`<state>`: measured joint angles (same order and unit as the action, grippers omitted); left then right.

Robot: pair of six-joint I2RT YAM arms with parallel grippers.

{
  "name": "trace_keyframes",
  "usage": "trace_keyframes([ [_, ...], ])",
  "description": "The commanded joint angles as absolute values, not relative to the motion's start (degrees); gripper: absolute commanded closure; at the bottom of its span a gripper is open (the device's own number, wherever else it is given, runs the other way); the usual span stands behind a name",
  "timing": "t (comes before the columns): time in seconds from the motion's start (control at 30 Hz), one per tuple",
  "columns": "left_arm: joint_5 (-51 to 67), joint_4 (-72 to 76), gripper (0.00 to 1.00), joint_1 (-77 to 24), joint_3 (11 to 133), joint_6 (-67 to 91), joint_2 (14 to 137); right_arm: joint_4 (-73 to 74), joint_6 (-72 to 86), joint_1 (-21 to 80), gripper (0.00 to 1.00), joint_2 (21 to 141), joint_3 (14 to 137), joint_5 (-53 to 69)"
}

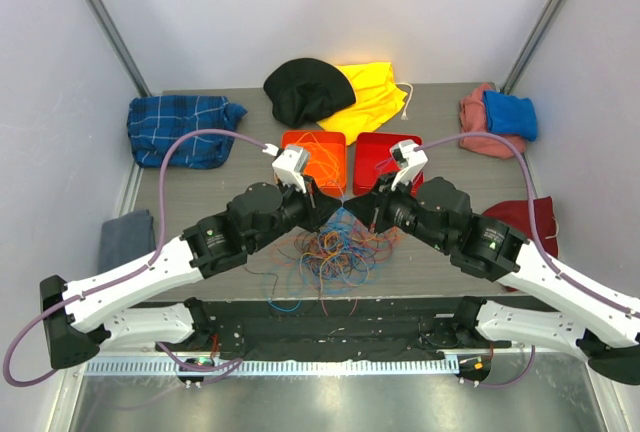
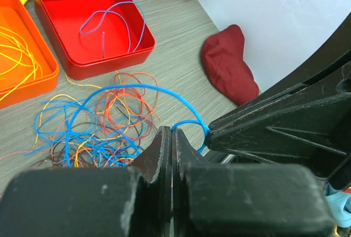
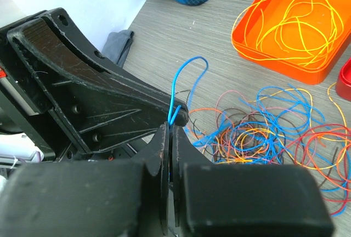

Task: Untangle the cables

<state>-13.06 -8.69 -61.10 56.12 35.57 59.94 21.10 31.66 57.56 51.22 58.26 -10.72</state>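
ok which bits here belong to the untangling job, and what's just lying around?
Job: cable tangle, blue cable pinched by left gripper and right gripper, orange tray, red tray.
Lying about: black cloth, yellow cloth, plaid cloth, pink cloth, blue cloth, maroon cloth, grey cloth.

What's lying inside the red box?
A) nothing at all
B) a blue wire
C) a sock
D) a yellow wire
B: in the left wrist view one thin blue wire loops across the floor of the red box, while the yellow wires lie in the orange box beside it.
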Motion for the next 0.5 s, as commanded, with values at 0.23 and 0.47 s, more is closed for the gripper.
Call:
trace_keyframes([
  [0.23, -21.27, -11.16, 1.0, -61.17, 55.81, 35.59, 59.77, 23.38, 29.62, 57.48, 0.99, 47.29, 61.96, -15.55],
  [0.47, -20.22, -10.81, 1.0, -61.17, 55.81, 36.03, 59.59, 23.73, 29.71, 57.48, 0.78, 47.46, 61.61, -14.68],
])
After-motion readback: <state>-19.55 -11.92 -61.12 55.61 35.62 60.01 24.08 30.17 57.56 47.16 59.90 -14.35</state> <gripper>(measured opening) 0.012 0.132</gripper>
